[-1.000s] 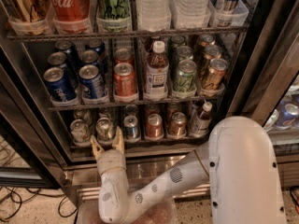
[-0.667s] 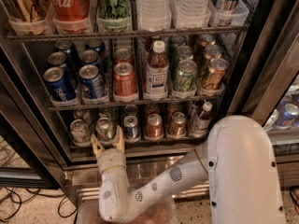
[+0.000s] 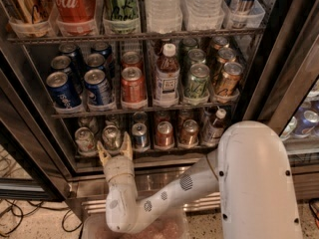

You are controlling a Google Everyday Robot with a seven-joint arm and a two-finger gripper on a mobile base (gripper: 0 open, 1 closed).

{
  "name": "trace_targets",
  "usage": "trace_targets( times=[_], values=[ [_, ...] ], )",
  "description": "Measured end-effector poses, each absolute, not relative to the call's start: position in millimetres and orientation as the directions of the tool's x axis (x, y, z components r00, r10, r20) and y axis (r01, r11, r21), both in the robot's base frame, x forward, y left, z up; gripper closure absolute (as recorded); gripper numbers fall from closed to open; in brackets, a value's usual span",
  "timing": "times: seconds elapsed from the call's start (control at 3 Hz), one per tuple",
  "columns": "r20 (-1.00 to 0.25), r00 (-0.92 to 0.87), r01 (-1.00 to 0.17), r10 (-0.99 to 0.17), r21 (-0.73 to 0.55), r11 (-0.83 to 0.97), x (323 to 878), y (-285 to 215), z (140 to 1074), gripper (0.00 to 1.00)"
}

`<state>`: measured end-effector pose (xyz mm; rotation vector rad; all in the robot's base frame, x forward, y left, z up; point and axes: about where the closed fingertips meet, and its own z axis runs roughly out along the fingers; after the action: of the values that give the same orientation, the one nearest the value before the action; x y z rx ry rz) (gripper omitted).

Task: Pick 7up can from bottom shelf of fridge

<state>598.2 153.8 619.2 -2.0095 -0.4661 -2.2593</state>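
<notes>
- Nothing of note has moved since the earlier views: the white arm's two-finger gripper (image 3: 114, 151) keeps the same spot, at the front lip of the dark metal bottom shelf (image 3: 172, 150) of the tall black-framed glass-door fridge (image 3: 265, 81).
- Its tan-tipped jaws stand apart and point upward and inward, empty, with nothing between them yet.
- The task's thing, the small whitish-silver 7up can (image 3: 110, 135) with green markings and a silver top, stands upright in the second lane from the left of that shelf, just behind the gap between the jaws.
- Just beside it on the left stands a second pale can (image 3: 85, 139) of much the same look; on the right stands a blue-and-silver can (image 3: 139, 134), then two copper-red cans (image 3: 164, 133) and a small white-capped bottle (image 3: 214, 126).
- As I judge it, the step in hand is the final line-up before the reach; the grasp itself is not yet made.
- The next move calls for a straight push into the lane, so each jaw passes one side of the can, then a close on its body and a pull outward.
- Lanes are tight, so a slight drift sideways could knock a neighbour or catch the pale can on the left instead.
</notes>
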Motion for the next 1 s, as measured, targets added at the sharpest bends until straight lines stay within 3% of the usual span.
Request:
trace_targets(
  times=[1.0],
  values=[
    [0.984,-0.121,0.288,0.134,0.164,-0.944,611.1,161.2,613.9,0.3]
  ],
)
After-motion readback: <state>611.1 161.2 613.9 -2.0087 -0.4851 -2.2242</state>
